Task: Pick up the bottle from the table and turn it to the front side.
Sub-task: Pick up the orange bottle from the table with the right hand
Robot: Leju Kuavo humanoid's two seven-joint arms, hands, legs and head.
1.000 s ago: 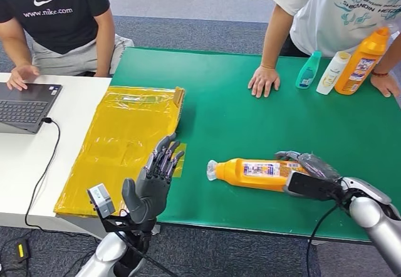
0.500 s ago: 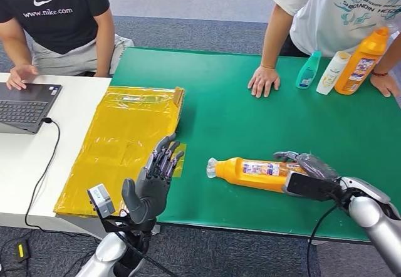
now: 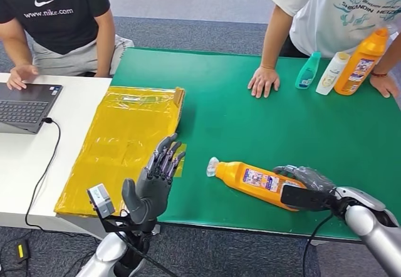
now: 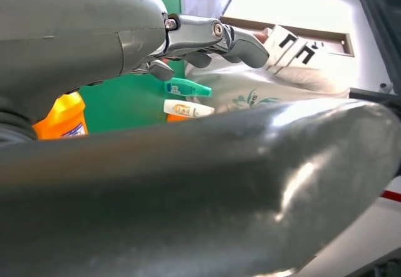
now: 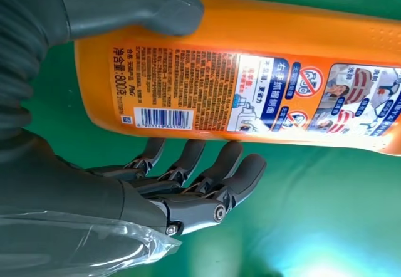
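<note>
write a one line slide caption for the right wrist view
Right hand grips the base of the orange bottle, barcode label facing the camera, over the green table.

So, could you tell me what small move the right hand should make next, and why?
Probably keep the grip on the orange bottle and lower it to the table. The right hand already has its thumb on the bottle's base end, but the fingers look apart from it, and the barcode side faces the wrist camera, and the bottle is already held off the green table and being set down.
</note>
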